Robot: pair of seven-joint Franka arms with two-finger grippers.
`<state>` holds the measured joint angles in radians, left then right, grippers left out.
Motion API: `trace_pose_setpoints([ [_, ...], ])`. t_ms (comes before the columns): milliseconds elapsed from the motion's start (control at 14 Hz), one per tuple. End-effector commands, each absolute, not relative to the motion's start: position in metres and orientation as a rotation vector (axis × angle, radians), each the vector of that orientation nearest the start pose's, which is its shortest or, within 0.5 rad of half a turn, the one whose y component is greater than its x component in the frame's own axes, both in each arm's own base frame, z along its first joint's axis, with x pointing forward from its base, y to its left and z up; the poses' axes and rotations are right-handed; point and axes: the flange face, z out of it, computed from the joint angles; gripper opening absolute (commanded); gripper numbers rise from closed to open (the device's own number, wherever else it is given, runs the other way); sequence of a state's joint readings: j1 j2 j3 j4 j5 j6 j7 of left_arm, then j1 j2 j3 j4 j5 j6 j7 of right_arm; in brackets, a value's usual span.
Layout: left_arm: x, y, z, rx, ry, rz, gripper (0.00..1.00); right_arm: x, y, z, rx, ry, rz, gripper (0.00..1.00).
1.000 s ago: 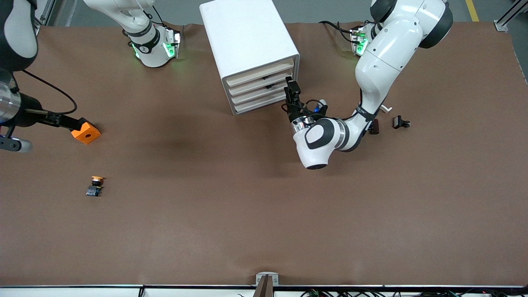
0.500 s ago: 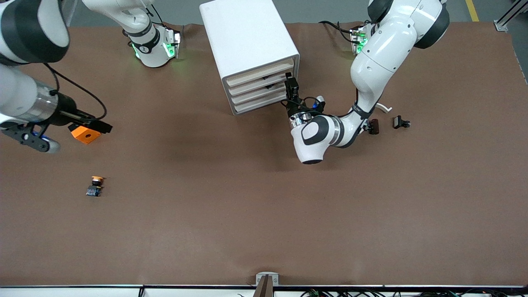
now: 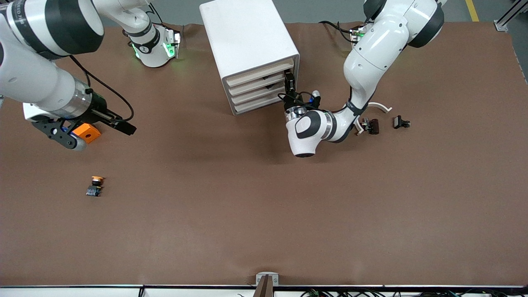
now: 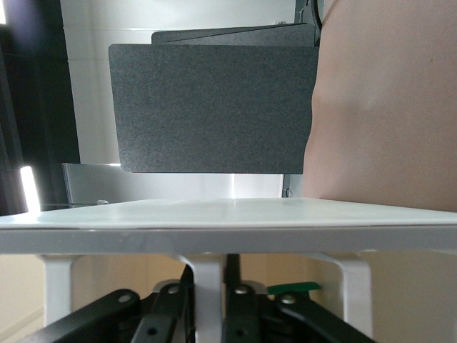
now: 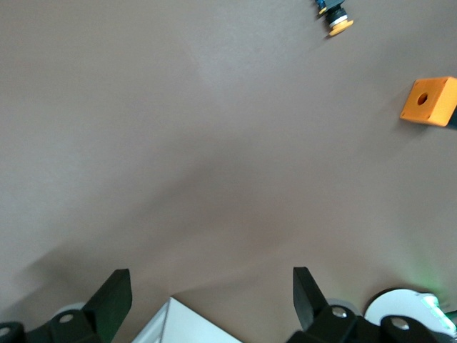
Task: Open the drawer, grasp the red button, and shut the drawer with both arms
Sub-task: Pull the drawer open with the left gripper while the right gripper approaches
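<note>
Closing in, left hand (image 3: 289, 78) now grips a drawer (image 3: 258, 82) handle.

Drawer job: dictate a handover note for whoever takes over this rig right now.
The left gripper is at the cabinet front, closed on a white handle piece of a drawer.
The right gripper is open and empty, over the table beside the orange cube.
All four drawers look shut. I cannot pick out the red button.
Done: handle gripped.
Left to do: pull the drawer open, take the button, close the drawer.
</note>
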<state>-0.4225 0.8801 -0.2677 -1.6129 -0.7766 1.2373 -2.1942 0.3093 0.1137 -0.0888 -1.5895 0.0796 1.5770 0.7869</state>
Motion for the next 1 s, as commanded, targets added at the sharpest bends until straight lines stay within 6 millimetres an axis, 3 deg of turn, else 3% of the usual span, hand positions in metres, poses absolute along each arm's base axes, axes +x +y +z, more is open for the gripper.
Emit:
trace_pose_setpoints([
  [0,0.386,-0.417,0.162,-1.101,-1.345,1.311,0.08,0.559,0.179,0.555,-2.984,0.950,0.208,1.00],
  [214,0.395,-0.411,0.163,-1.100,-1.362,1.320,0.08,0.554,0.213,0.546,-2.970,1.017,0.197,1.00],
  [643,0.443,-0.382,0.175,-1.095,-1.446,1.392,0.08,0.531,0.330,0.502,-2.905,1.229,0.122,1.00],
  [929,0.466,-0.362,0.181,-1.083,-1.489,1.429,0.08,0.508,0.384,0.483,-2.867,1.306,0.098,1.00],
])
